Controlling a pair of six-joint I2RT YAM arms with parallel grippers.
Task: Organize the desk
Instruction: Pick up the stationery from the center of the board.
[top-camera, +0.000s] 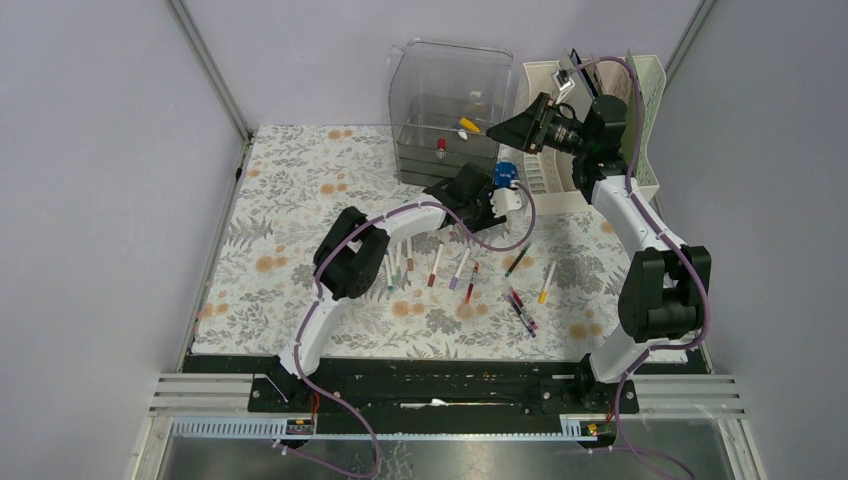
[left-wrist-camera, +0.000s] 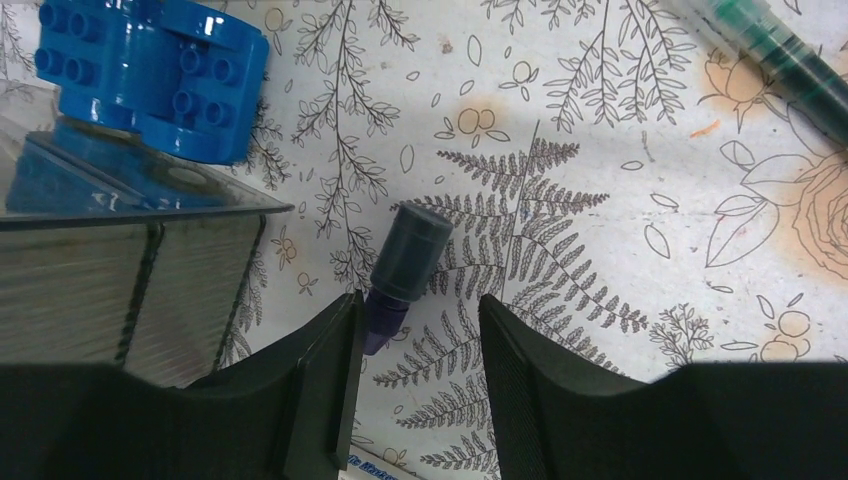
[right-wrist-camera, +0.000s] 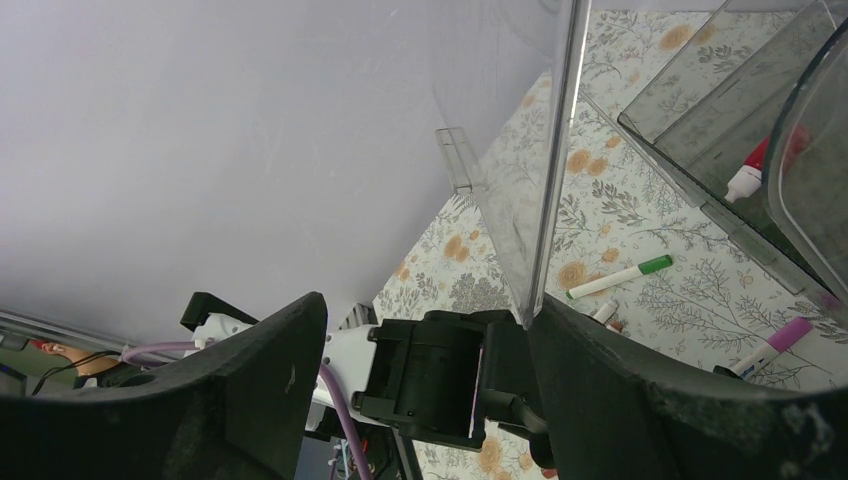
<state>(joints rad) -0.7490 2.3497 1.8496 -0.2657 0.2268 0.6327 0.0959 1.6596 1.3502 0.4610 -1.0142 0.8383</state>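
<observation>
The desk (top-camera: 280, 230) wears a white cloth with grey ferns and orange flowers, and several markers (top-camera: 440, 265) lie scattered across its middle. My left gripper (top-camera: 497, 200) hangs low over the cloth beside a blue toy block (top-camera: 505, 172). In the left wrist view its jaws (left-wrist-camera: 418, 305) stand open, and a dark-capped purple marker (left-wrist-camera: 410, 250) rests against the left finger (left-wrist-camera: 330, 350). The blue toy block (left-wrist-camera: 150, 75) lies at upper left. My right gripper (top-camera: 505, 128) is raised at the clear organizer's open lid (right-wrist-camera: 545, 200). It is open (right-wrist-camera: 425, 305), with the lid's edge beside its right finger (right-wrist-camera: 600, 380).
A clear drawer organizer (top-camera: 445, 110) stands at the back centre with small items inside. Its corner (left-wrist-camera: 100, 250) lies close to my left gripper. A white file rack (top-camera: 640, 90) stands at the back right. A green marker (left-wrist-camera: 790, 60) and a green-capped marker (right-wrist-camera: 620, 278) lie nearby.
</observation>
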